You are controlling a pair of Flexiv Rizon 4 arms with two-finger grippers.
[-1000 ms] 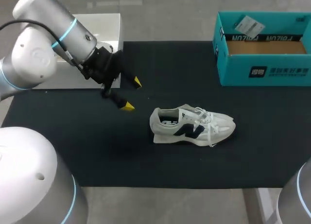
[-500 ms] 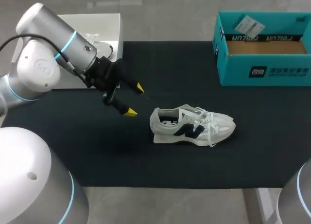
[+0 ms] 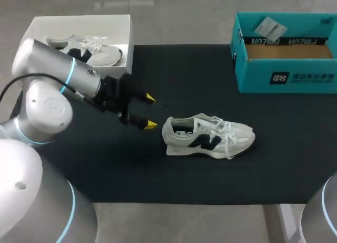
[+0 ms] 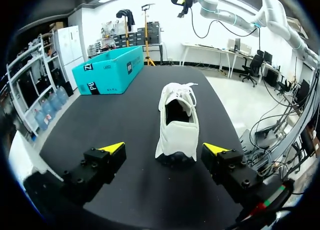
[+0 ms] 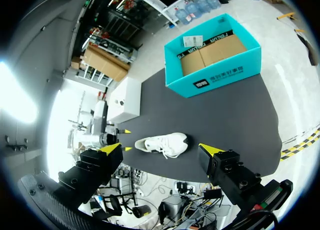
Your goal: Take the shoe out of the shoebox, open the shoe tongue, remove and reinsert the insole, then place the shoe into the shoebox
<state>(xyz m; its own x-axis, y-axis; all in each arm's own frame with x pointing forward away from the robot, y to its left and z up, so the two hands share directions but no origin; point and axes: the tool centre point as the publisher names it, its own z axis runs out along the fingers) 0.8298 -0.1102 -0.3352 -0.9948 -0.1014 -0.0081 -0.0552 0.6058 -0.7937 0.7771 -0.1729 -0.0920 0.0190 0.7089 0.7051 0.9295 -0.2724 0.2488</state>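
A white sneaker with a dark side logo (image 3: 208,137) lies upright on the black mat, toe pointing right, heel toward my left gripper. My left gripper (image 3: 149,112) hangs open just left of the heel, touching nothing. In the left wrist view the sneaker (image 4: 177,123) sits just ahead of the open gripper (image 4: 164,148), heel nearest. The teal shoebox (image 3: 285,51) stands open at the back right, with brown cardboard and a paper slip inside. My right gripper (image 5: 162,148) is open, high above the table; far below it lie the sneaker (image 5: 161,144) and the shoebox (image 5: 215,56).
A white box (image 3: 79,37) holding a second sneaker (image 3: 89,49) sits at the back left, behind my left arm. The black mat (image 3: 174,180) covers most of the table.
My left gripper has dropped lower and moved right, closer to the sneaker's heel. The arm now covers less of the white box. The sneaker has not moved.
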